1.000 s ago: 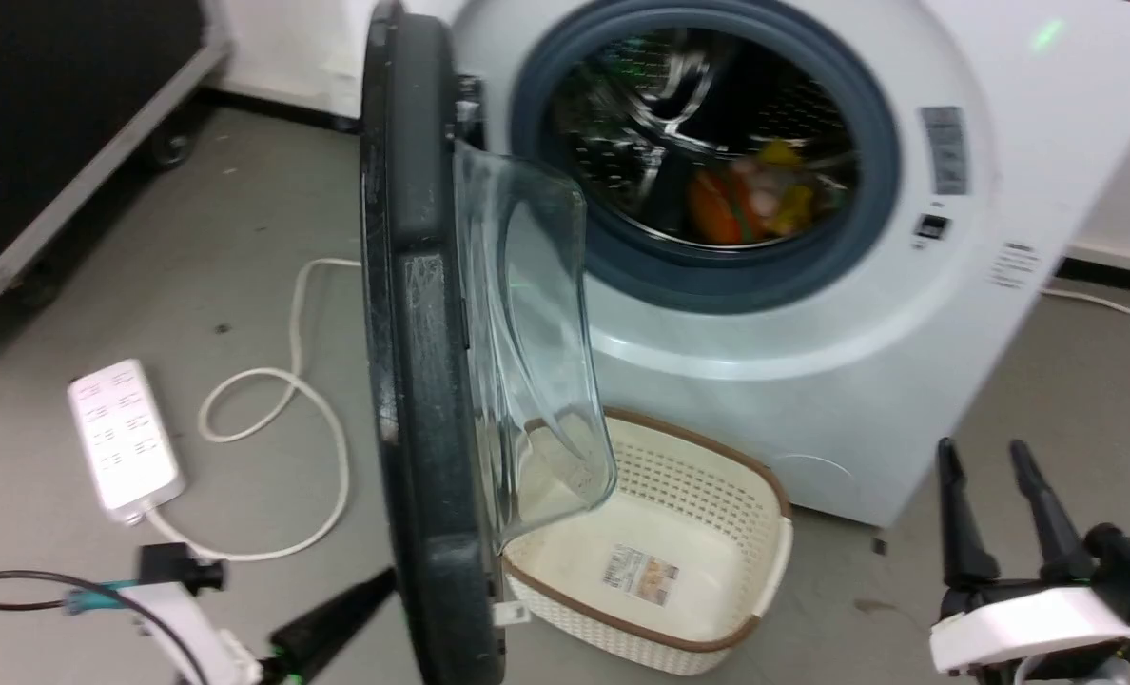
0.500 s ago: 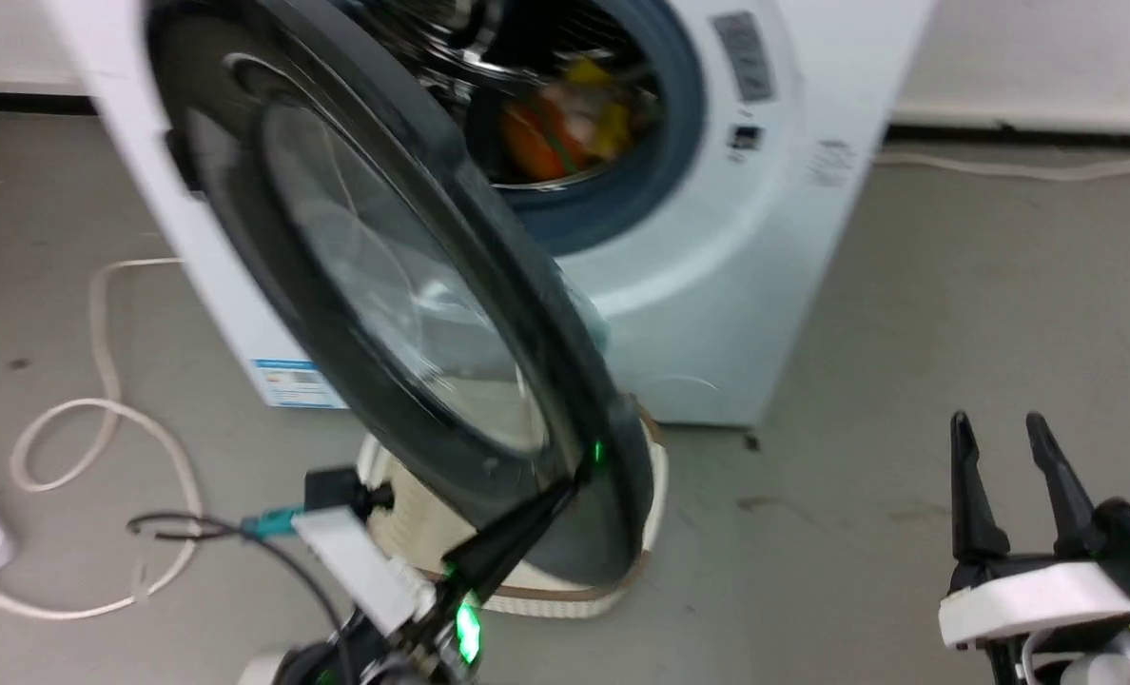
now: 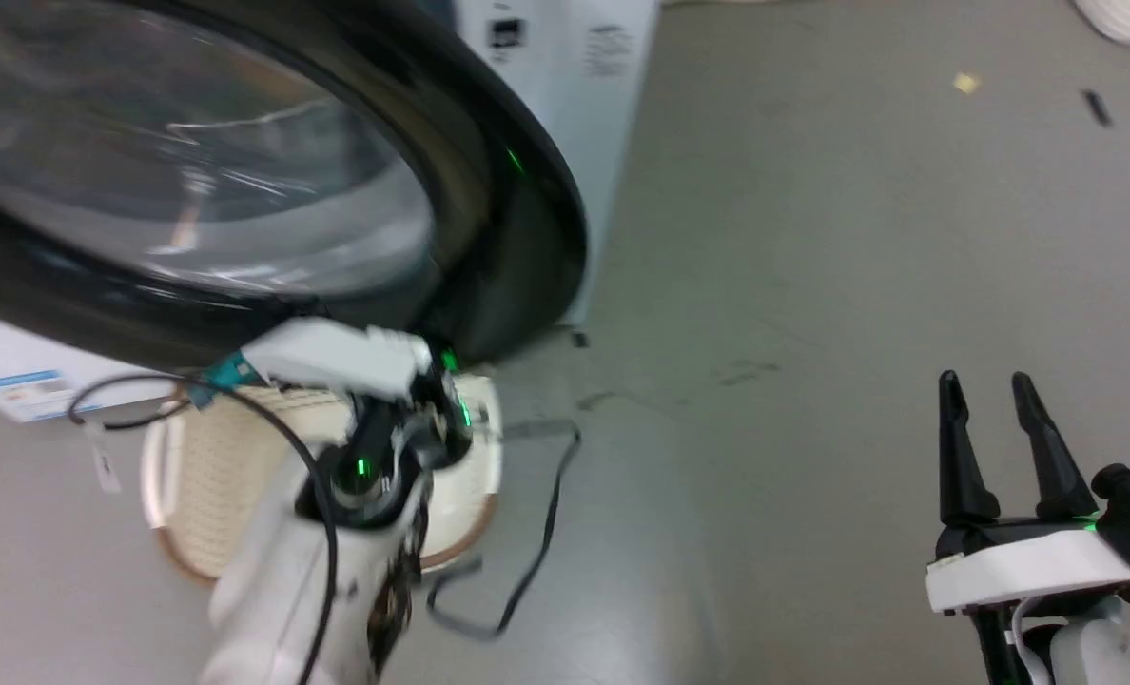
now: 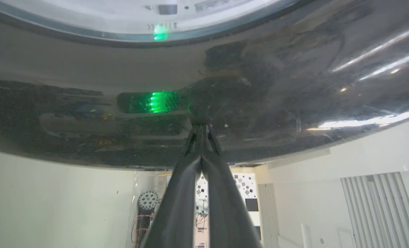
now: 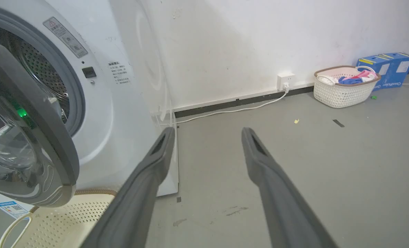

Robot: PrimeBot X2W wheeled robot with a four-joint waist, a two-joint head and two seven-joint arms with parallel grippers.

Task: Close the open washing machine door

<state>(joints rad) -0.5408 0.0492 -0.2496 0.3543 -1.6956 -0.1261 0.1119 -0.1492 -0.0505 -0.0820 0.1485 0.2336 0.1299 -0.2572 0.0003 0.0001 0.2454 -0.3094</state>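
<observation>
**Washing machine door** (image 3: 498, 181): partly swung in, low over the basket. The right wrist view showed a gap to the washing machine (image 5: 122, 103), and part of the grey rubber ring (image 5: 76, 103) was uncovered. Not latched.

**Left hand** (image 4: 200, 128): your fingers were pressed together, gripping nothing, tips against the door's glossy black rim.
- Risk, as I judged it: two narrow tips on a curved, slick surface could skid off sideways, leaving the door short of its catch.
- A push placed off-centre could also load the hinge rather than turn the door.

**Right hand** (image 3: 985, 381): fingers spread wide, empty, well apart from the door, over bare floor.

**Cream basket** (image 3: 194, 457): directly beneath the door, beside your left forearm. It was the likeliest thing for the arm to snag on.

**Black cable** (image 3: 546, 514): loose on the floor beside the basket.

**Second basket** (image 5: 344, 93), **blue boxes** (image 5: 385, 67): by the wall, out of the way.
</observation>
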